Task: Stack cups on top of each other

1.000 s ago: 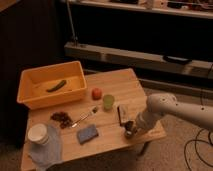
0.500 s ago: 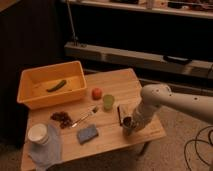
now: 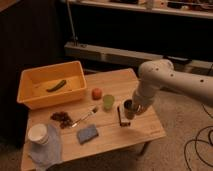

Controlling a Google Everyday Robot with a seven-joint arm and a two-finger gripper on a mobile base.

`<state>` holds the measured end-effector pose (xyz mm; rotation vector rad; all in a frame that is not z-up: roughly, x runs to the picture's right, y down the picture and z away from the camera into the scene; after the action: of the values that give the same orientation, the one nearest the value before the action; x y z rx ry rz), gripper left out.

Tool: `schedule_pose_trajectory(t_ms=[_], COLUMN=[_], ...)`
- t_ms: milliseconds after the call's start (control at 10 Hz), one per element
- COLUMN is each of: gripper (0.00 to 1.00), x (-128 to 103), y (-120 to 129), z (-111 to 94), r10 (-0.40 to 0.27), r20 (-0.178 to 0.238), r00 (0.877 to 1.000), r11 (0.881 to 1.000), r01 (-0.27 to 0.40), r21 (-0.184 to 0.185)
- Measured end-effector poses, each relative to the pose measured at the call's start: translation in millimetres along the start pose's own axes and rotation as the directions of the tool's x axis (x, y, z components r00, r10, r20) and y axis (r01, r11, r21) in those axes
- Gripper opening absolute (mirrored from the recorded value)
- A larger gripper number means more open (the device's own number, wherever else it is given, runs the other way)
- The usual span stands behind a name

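Note:
The dark shiny metal cup (image 3: 128, 108) is held upright in the air over the table's right side. My gripper (image 3: 131, 106) reaches down from the white arm (image 3: 160, 80) on the right and is right at this cup, partly hiding it. The pale green plastic cup (image 3: 108, 102) stands upright just left of the metal cup, apart from it. The wider white cup (image 3: 38, 134) sits at the front left corner on a grey-blue cloth (image 3: 47, 150), far from the gripper.
A red round fruit (image 3: 97, 93) lies next to the green cup. A yellow bin (image 3: 30, 80) with a green vegetable (image 3: 56, 85) stands at the back left. A dark bar (image 3: 120, 116), a brush (image 3: 86, 116), a blue sponge (image 3: 87, 133) and a dark pile (image 3: 62, 118) lie on the wooden table (image 3: 140, 130).
The arm has moved up, the gripper closed on the dark metal cup and lifting it off the table. The other cups have not moved.

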<state>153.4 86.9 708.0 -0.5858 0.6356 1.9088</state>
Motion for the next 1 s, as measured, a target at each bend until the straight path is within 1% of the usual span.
schedule_pose_trajectory(t_ms=[100,200,400,600,700,800,900,1000], gripper=[0.00,0.00,0.00,0.00,0.00,0.00,0.00,0.00], x=[-17,-38,-66,-77,-78,-78,-78,-78], y=[12,27,49,66,71,77,88,97], z=[-9,-14,-11,-3,1,5,12,19], r10=[-0.004,-0.007,-0.030,-0.061,-0.076,-0.088,-0.108,-0.126], r20=[0.025,0.051,0.078,0.087,0.087,0.086,0.084,0.078], r00=[1.000,0.999,0.997,0.994,0.993,0.992,0.991,0.989], r11=[1.000,1.000,0.999,0.993,0.990,0.988,0.986,0.984], r01=[0.004,0.007,0.033,0.069,0.085,0.098,0.118,0.134], r21=[-0.002,-0.008,-0.042,-0.093,-0.111,-0.118,-0.120,-0.117])
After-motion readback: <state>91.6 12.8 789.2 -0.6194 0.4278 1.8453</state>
